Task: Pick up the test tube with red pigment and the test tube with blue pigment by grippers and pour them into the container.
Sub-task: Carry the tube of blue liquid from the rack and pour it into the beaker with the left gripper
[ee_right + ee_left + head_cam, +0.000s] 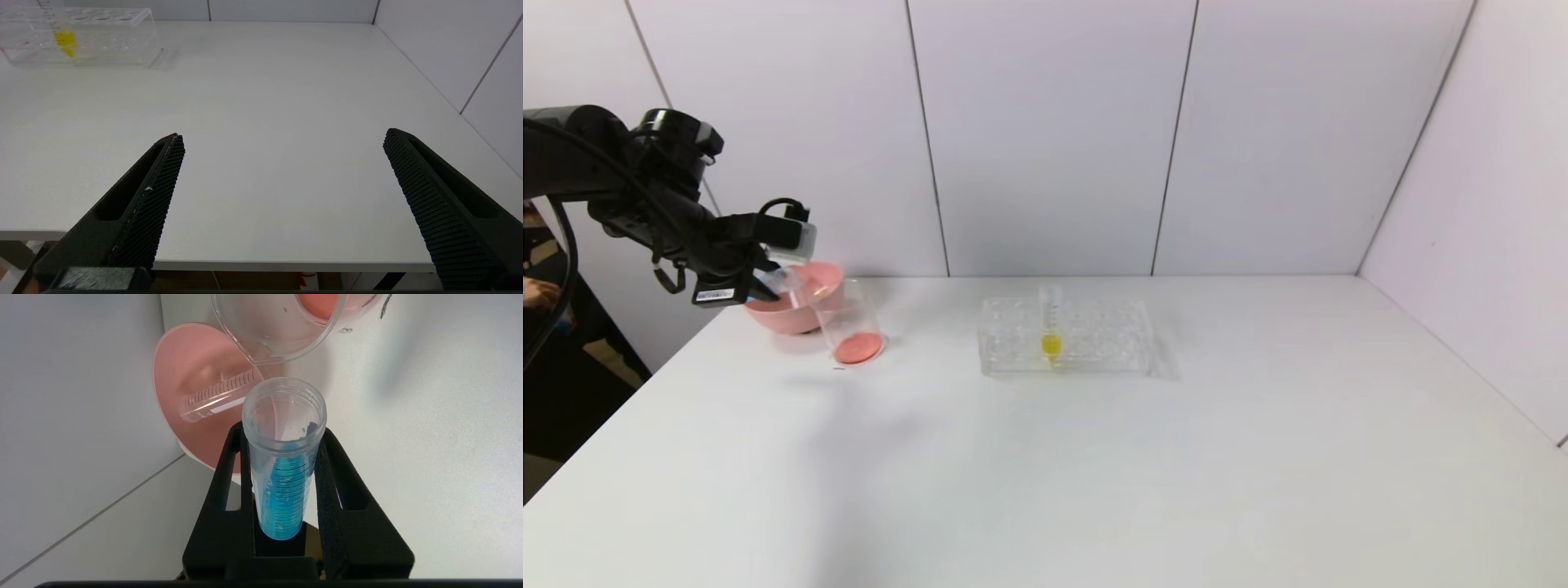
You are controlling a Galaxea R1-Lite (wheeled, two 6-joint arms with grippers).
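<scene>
My left gripper is shut on the test tube with blue pigment. The tube is tilted, and its open mouth is close to the rim of the container, a clear glass beaker. Blue liquid stretches along the inside of the tube toward the mouth. Red-orange liquid lies at the container's bottom. In the head view the left gripper hangs at the table's far left, beside the container. No tube holding red pigment is in view. My right gripper hangs open and empty over the table's front edge.
A pink bowl stands just behind the container, and an empty clear graduated tube lies in it. A clear tube rack at mid-table holds a tube with yellow liquid. White wall panels close the back and right.
</scene>
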